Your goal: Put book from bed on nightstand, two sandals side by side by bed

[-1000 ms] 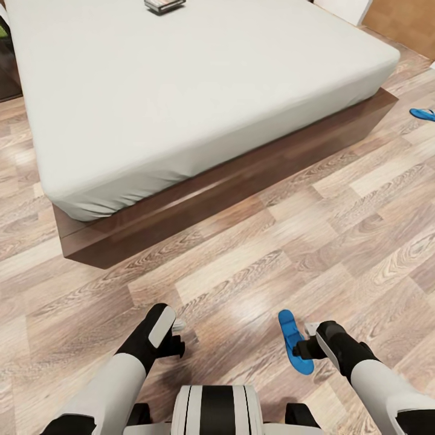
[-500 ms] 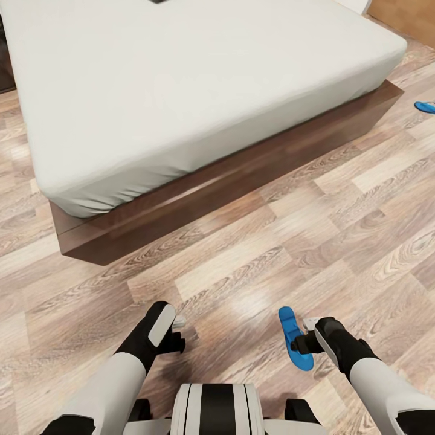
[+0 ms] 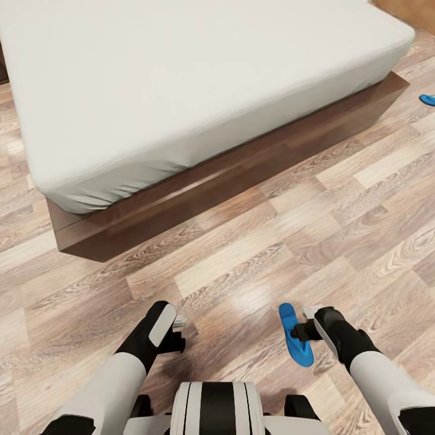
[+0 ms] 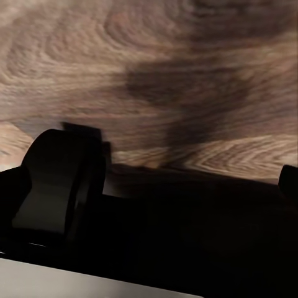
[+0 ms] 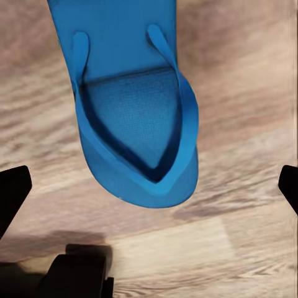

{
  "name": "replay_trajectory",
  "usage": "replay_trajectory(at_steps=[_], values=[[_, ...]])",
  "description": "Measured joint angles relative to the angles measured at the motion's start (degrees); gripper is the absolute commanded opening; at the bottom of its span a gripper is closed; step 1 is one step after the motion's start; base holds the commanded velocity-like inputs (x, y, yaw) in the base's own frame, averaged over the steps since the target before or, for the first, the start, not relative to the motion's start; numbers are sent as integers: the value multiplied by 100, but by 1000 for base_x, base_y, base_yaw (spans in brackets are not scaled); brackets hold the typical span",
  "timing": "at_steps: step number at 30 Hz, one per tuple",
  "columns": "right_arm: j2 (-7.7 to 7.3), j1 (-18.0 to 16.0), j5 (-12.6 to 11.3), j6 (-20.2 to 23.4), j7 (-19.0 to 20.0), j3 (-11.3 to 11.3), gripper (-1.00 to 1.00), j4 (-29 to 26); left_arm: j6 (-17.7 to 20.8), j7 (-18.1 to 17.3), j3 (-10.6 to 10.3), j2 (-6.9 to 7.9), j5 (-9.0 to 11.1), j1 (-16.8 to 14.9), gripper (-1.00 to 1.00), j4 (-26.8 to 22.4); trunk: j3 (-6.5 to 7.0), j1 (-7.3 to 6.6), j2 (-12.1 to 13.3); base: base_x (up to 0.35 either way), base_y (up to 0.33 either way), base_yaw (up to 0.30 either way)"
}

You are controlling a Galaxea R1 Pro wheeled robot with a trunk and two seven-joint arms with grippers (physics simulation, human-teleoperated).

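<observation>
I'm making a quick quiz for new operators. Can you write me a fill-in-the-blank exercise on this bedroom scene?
1. Both sandals are coloured ____.
2. The near sandal lies on the wooden ____, beside the right gripper.
3. The far sandal shows at the head view's ____ edge.
4. The bed has an off-white ____ on its brown frame.

Missing words: blue; floor; right; mattress
</observation>
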Motion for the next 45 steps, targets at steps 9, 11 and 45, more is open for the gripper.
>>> replay_trajectory(at_steps=[9,11,45], values=[[-30,-121,239,140,-11,144,100,-220,0,0,-5,0,0,-1,100,-2,-83,0,0,0,0,0],[-30,-145,327,156,-16,167,100,-252,0,0,-6,0,0,-2,100,-2,-102,0,0,0,0,0],[30,-235,476,119,27,660,100,-288,0,0,-26,0,1,-2,100,-2,-417,0,0,0,0,0]])
